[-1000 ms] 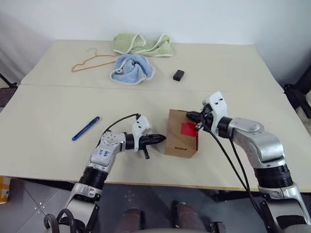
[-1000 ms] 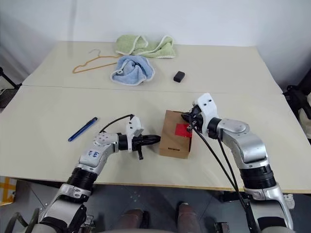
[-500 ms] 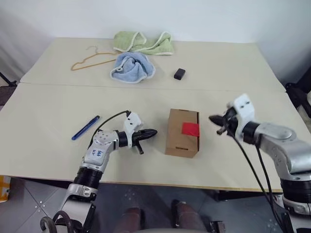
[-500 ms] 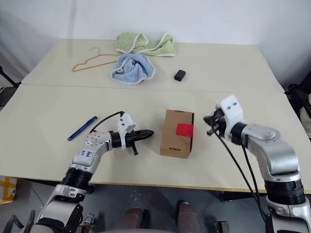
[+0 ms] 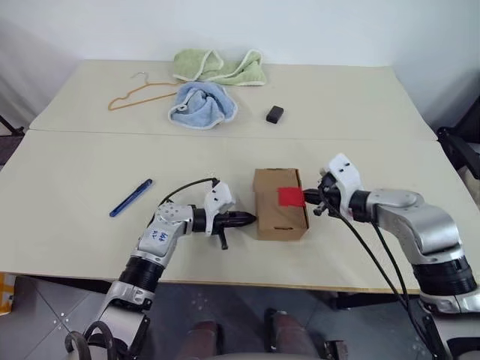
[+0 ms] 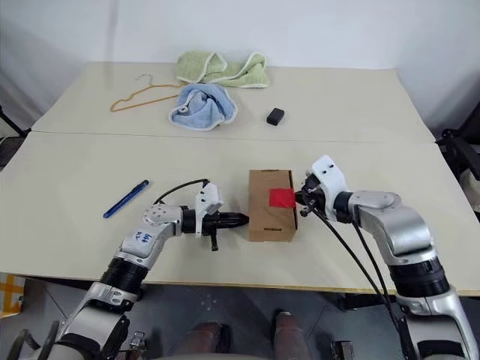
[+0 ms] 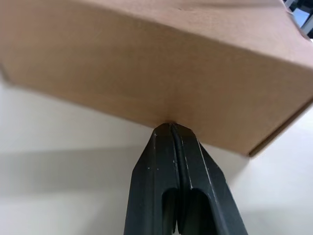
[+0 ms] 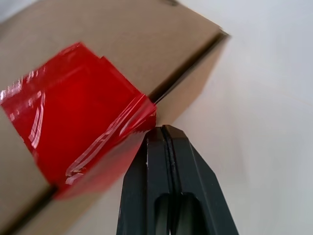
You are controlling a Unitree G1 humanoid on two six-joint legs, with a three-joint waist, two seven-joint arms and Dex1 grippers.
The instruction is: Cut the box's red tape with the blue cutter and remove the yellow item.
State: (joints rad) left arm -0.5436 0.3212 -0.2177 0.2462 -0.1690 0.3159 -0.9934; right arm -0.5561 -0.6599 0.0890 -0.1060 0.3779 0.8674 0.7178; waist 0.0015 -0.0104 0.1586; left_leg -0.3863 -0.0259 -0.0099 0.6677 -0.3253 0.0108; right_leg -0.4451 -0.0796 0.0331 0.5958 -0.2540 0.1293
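The brown box point(image 5: 274, 217) lies in the middle of the near table, and the red tape point(image 5: 291, 196) wraps over its right top edge. My left gripper point(image 5: 251, 220) is shut, its tip point(image 7: 171, 126) pressed against the box's left side. From the right, my shut right gripper point(image 5: 307, 199) touches the box at the tape's edge point(image 8: 88, 132). Neither gripper holds anything. The blue cutter point(image 5: 131, 197) lies on the table well to the left of my left arm. The yellow item is partly visible.
On the far table lie a green towel point(image 5: 217, 66), a light blue towel point(image 5: 201, 105), an orange wire hanger point(image 5: 135, 91) and a small black block point(image 5: 274, 113). A seam point(image 5: 112, 133) runs between the two tables.
Both grippers pulled away from the box half a second ago and have come back against its sides. The box now lies squarer than a second ago.
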